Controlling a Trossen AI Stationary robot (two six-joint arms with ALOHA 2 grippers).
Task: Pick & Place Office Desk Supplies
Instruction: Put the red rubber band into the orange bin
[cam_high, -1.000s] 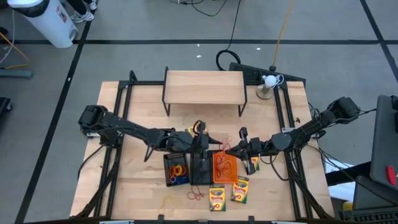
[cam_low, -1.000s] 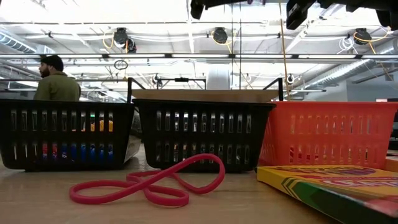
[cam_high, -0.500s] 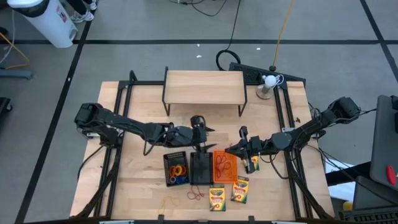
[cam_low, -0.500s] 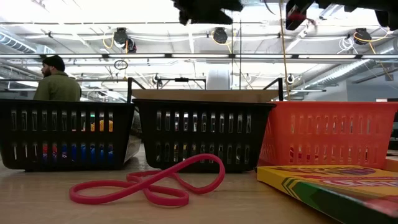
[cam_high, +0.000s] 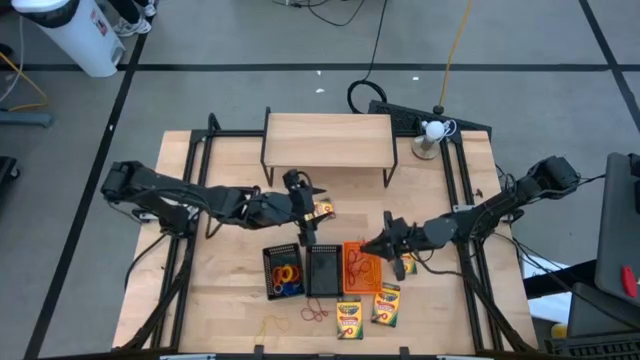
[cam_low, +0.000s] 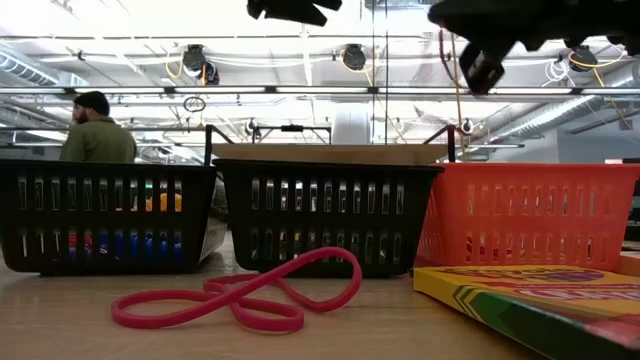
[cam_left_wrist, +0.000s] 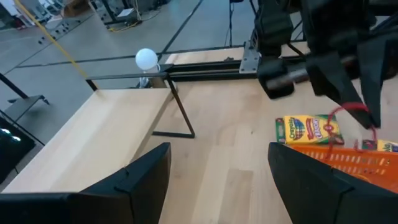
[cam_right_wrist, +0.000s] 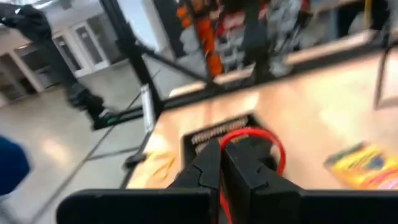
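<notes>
"Crayola" on a crayon box (cam_left_wrist: 309, 129) lying on the table

Robotics lab (taped concrete floor (cam_high: 200, 40), exposed ceiling).

The desk (cam_high: 220, 290) is pale wood with a smooth, matt grain, and the shelf (cam_high: 328, 140) shows the same light wood on thin black metal legs. The two black trays (cam_low: 105, 215) and the orange tray (cam_low: 530, 215) look like slotted plastic, slightly glossy. The crayon boxes (cam_high: 350, 318) are printed card with a faint sheen. The red rubber band (cam_low: 240, 290) lying on the wood is smooth, matt rubber; another red band (cam_right_wrist: 252, 146) is pinched between the closed jaws of the right gripper (cam_right_wrist: 221, 158), whose fingers look like dull black plastic. The left gripper (cam_left_wrist: 217, 171), jaws apart, has the same matt black finish.
</notes>
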